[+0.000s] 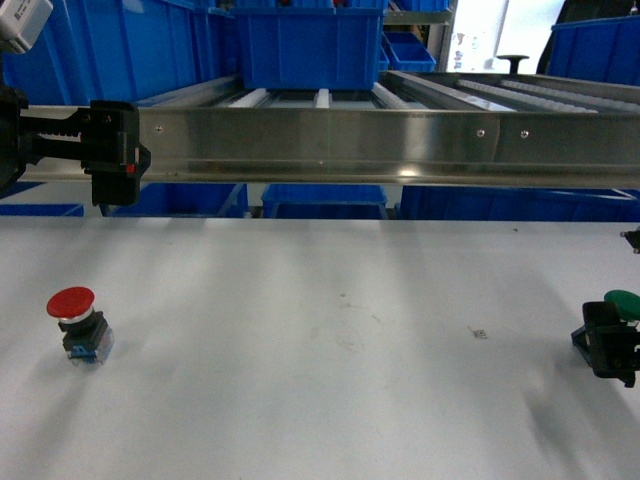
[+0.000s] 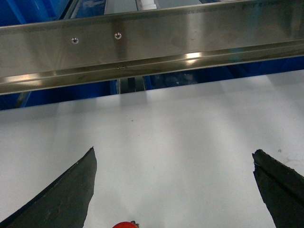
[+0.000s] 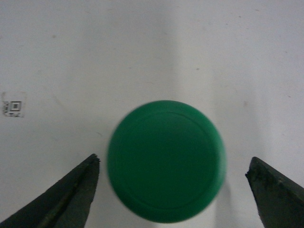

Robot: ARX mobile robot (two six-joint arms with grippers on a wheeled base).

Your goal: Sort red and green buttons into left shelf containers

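The red button stands upright on the white table at the left; only the edge of its cap shows at the bottom of the left wrist view. My left gripper hangs high above it, in front of the steel rail, open and empty. At the right edge stands the green button, its cap facing up between the spread fingers of my right gripper, which is open and not touching it. Large blue bins sit on the shelf at the back left.
A long steel rail of a roller shelf crosses the back of the table. Another blue bin sits on the rollers in the middle, with more blue bins below the rail. A small printed marker lies on the table.
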